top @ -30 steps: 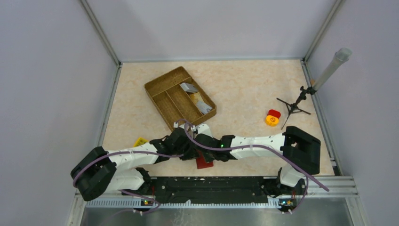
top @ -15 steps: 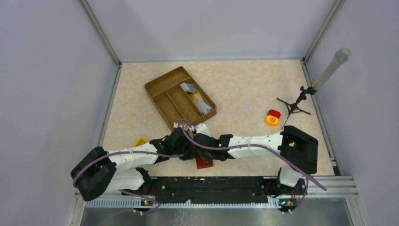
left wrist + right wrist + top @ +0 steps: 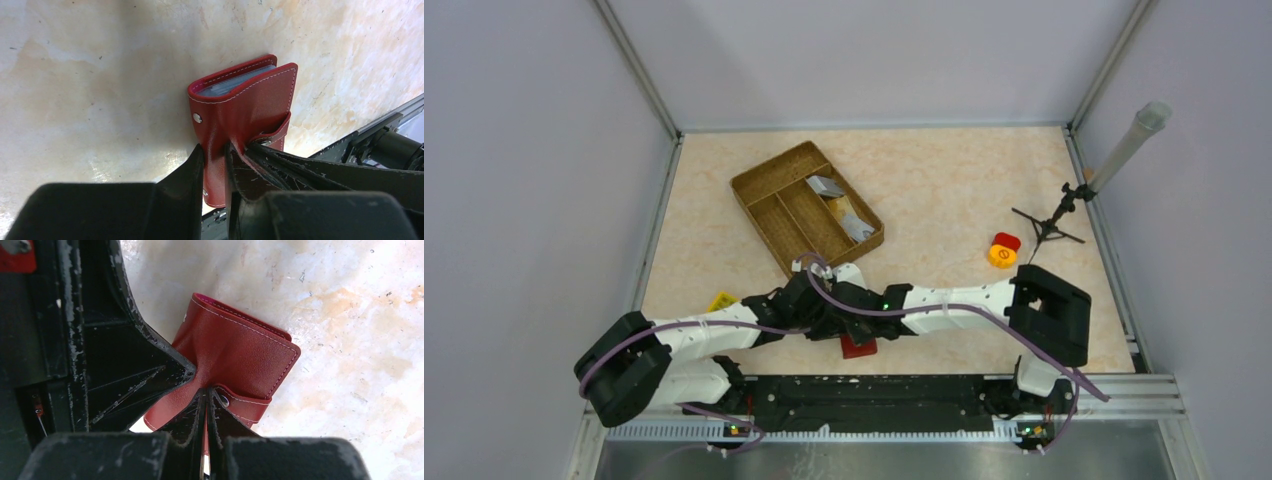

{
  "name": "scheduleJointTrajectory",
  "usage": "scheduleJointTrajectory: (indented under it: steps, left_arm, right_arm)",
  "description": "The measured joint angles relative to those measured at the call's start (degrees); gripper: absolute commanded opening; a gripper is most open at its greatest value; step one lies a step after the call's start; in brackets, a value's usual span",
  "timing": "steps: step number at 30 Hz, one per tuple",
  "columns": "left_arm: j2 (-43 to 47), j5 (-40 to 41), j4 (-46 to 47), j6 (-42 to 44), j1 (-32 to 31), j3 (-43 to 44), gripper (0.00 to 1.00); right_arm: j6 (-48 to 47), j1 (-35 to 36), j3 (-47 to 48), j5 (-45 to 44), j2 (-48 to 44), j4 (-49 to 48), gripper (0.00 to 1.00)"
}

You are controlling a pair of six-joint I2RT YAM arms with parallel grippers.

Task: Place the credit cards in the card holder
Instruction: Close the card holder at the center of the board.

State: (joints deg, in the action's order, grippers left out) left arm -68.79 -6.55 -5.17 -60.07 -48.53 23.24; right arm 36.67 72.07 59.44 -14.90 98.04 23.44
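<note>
Seen from above, the two arms (image 3: 724, 335) hide most of the red card holder (image 3: 858, 346).

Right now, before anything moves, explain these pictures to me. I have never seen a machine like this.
Two robot arms, the left arm and the right arm, are bolted at the near edge of the table. The overhead picture looks down on them. The other two pictures come from a camera on each wrist. Both arms meet over a red card holder. The left tool pinches the folded holder at its spine. The right tool is shut on the holder beside its snap strap, perhaps to pull it open. Behind them a wicker tray holds the credit cards. A yellow-red toy block and a small tripod stand at the right.
</note>
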Motion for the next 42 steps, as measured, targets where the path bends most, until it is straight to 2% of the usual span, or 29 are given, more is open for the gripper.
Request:
scheduleJointTrajectory:
  steps: [8,15,25,33,42]
  left_arm:
    - [0.0,0.0,0.0,0.0,0.0,0.0,0.19]
    - [0.0,0.0,0.0,0.1,0.0,0.0,0.18]
    - [-0.1,0.0,0.0,0.1,0.0,0.0,0.18]
    - [-0.1,0.0,0.0,0.1,0.0,0.0,0.18]
    - [-0.1,0.0,0.0,-0.1,0.0,0.0,0.17]
  right_arm:
    - [0.4,-2.6,-2.3,4.3,-1.4,-3.0,0.0]
    - [1.5,-9.1,-11.6,17.0,-5.0,-16.4,0.0]
    - [6.0,-15.9,-22.9,31.6,-4.9,-36.8,0.0]
    - [10.1,-19.1,-27.1,38.1,-1.5,-49.2,0.0]
    - [14.1,-19.8,-31.1,38.7,0.2,-58.9,0.0]
